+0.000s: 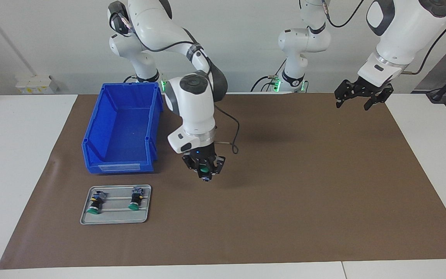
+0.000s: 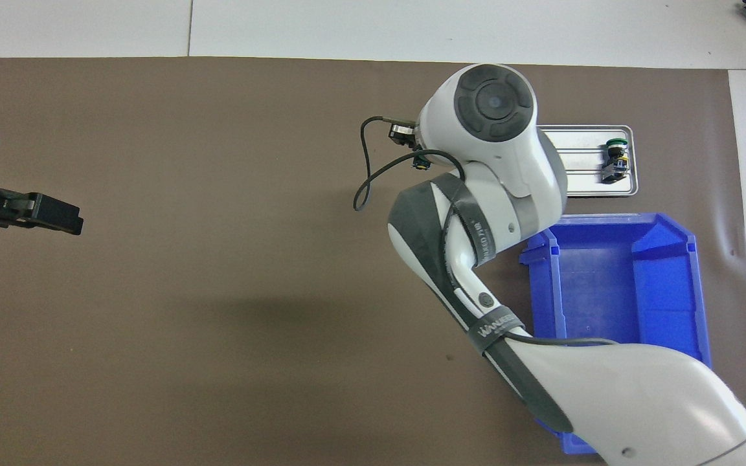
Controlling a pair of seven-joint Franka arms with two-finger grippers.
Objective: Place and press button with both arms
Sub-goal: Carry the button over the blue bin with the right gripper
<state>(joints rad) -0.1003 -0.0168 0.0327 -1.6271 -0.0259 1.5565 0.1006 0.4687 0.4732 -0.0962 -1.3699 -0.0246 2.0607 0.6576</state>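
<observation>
**Right pincer has a button, up in the air beside the bin**

Right pincer (image 1: 204,170) is clamped on the button (image 1: 205,171), green cap facing out between the fingers, grey-blue end pointing down. It hangs over the brown mat (image 1: 304,186), just off the blue bin (image 1: 122,128)'s front corner, toward the left arm's end of the surface. Clear of the mat, nothing touching.

Left pincer (image 1: 358,97) is wide open and empty, waiting well away from the bin, high over the mat at the left arm's end.

Just in front of the bin: grey tray (image 1: 115,221) with two spare buttons (image 1: 134,198) lying on it.

My read of the step in hand: the button goes into the bin. Carry it over the bin and let it go there.

Hard to make out:
- Overhead view: the right arm's wrist covers most of pincer and button, plus part of the tray; only one spare shows.
- Grip depth on the button body can't be read.
- Left arm is cut off at the frame edge there.
</observation>
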